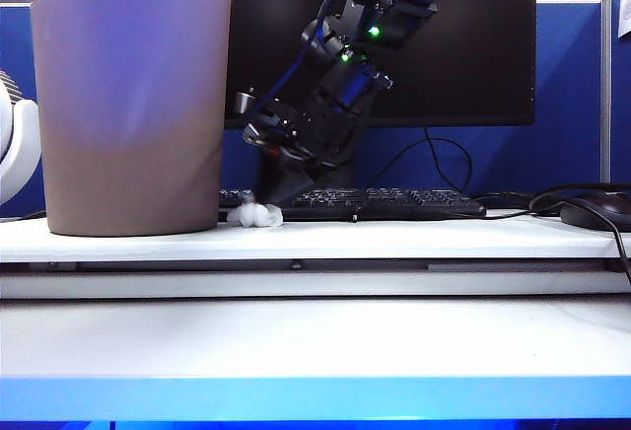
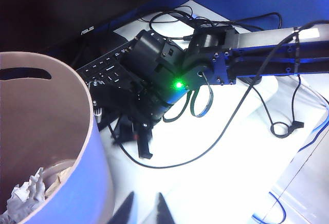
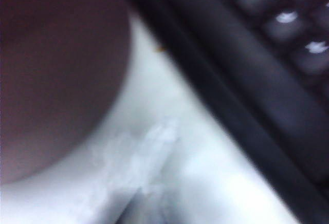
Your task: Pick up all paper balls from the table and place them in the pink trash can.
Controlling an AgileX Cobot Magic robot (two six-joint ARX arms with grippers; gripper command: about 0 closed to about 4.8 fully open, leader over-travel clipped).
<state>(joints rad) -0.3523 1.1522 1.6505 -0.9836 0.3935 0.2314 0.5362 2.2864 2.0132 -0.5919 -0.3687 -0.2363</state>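
- My right hand (image 1: 268, 193) is down at the white counter (image 1: 394, 238), between the large dusky-pink plastic round trash can (image 1: 128, 95) and the black keyboard (image 1: 394, 201); it reaches in from the right across the middle of the exterior view.
- A small white crumpled paper ball (image 1: 255, 215) lies on the counter at the foot of the trash can, just in front of the keyboard's near end and right under my right hand.
- In the right wrist view the picture is blurred: the paper ball (image 3: 136, 167) fills the area close to the camera, with the trash can's wall (image 3: 56, 75) on one side and the keyboard (image 3: 257, 64) on the other. I cannot tell from it how my right fingers stand or whether they have the ball.
- My left hand (image 2: 144, 208) hovers beside the rim of the trash can (image 2: 82, 106), its two dark fingertips (image 2: 126, 209) a little apart with nothing between them.
- The left wrist view looks into the trash can, where white and tan crumpled paper balls (image 2: 36, 183) already lie at the bottom.
- That same view shows my right arm (image 2: 205, 64), its green light on, stretched over the counter (image 2: 231, 172) toward the can, with black cables (image 2: 277, 126) trailing beside it.
- A black monitor (image 1: 394, 45) stands behind the keyboard, and a black mouse (image 1: 596, 210) lies far to the right.
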